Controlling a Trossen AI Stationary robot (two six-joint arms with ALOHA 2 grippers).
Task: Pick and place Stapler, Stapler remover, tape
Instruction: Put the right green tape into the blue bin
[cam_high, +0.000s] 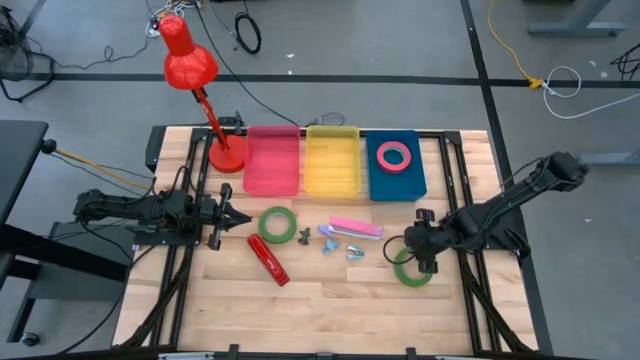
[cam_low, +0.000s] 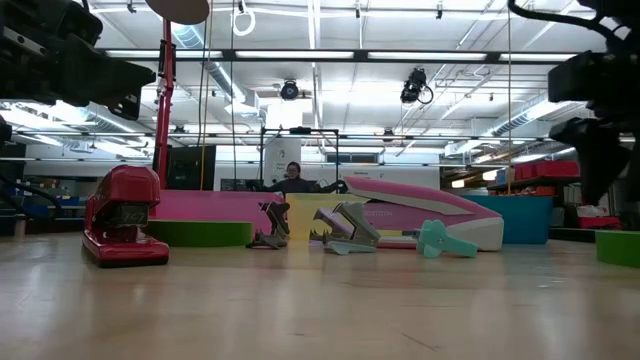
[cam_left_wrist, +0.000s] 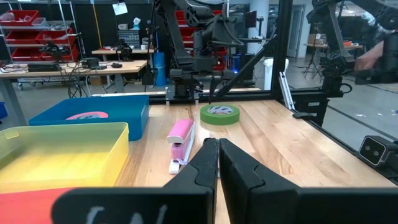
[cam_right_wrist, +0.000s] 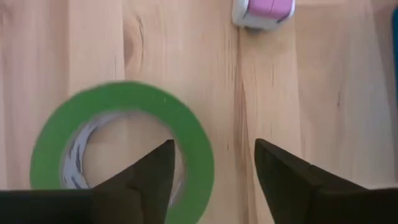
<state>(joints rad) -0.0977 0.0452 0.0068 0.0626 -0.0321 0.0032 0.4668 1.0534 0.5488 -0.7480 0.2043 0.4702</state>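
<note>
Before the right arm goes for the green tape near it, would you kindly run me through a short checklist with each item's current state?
1. Right pincer open: ok.
2. Right pincer above the green tape ring: ok; one finger over the hole, the other outside the band.
3. Ring lies flat, apart from the pink stapler: ok.
4. Blue bin has room beside the red-pink tape: ok.
5. Left pincer shut, waiting on the table's left side: ok.
6. Fingers low enough to close on the band: not yet.
</note>
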